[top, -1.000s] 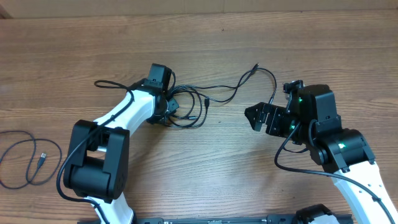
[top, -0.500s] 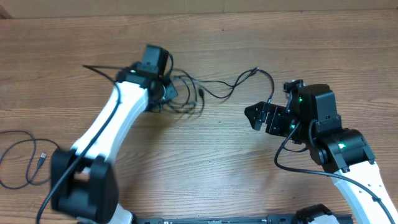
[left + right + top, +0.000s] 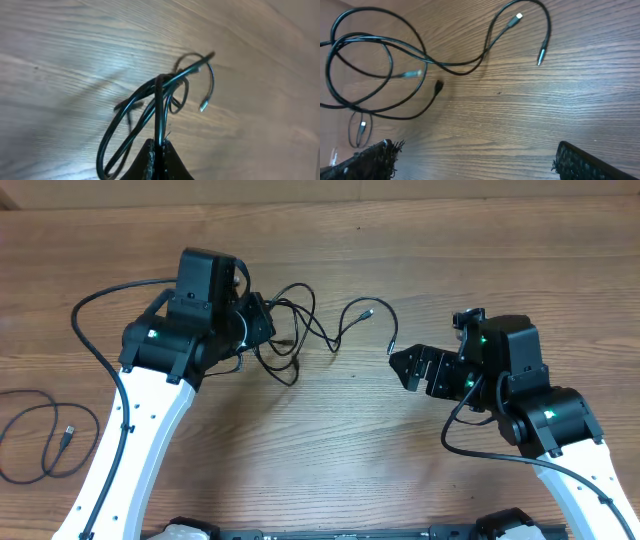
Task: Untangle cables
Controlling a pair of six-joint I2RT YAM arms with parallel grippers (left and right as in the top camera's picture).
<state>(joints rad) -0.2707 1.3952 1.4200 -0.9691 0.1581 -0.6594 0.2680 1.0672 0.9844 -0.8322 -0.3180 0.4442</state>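
While the cables (image 3: 300, 332) are clamped in the left jaws toward the table's (image 3: 330, 470) far edge, loose ends are laid rightward, nearest the right jaws, set apart.

The white-and-black left gripper (image 3: 159, 149) is pinching the tangle of thin black cables (image 3: 159, 95), jaws closed, its arm reaching in from the tangle's left. The matching right gripper (image 3: 398, 366) is hovering to the tangle's right, jaws spread wide, gripping nothing.

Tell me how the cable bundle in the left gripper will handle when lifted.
Probably floppy: the cable bundle curls in loose loops from the left gripper. Likely light, since thin strands hang from one pinch. Its free plug ends would probably trail and snag.
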